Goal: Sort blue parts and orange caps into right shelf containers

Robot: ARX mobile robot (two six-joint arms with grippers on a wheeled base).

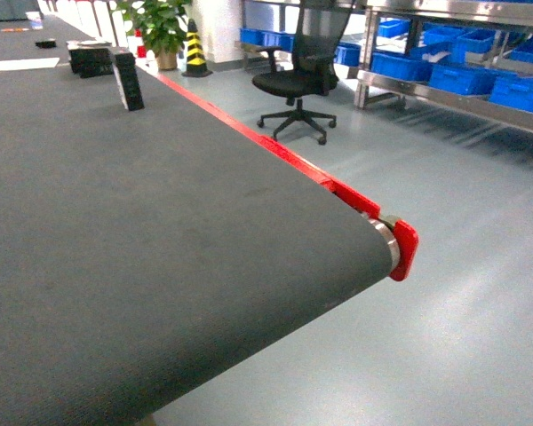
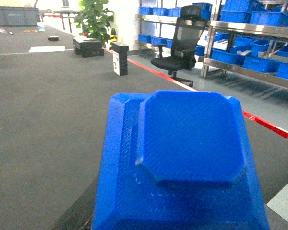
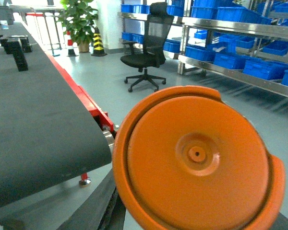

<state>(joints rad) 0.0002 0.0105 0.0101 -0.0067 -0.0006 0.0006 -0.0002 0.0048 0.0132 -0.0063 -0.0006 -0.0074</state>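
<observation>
Showing one blue part (image 2: 182, 163), one orange cap (image 3: 197, 158)

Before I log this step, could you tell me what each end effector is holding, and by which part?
A blue part fills the left wrist view and an orange cap the right, apparently carried; the fingers and grip points are out of sight.

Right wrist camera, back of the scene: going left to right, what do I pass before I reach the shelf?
Potted plant → striped traffic cone → black office chair → metal shelf rack with the blue bins. The orange cap fills the foreground and is left out of the order.
</observation>
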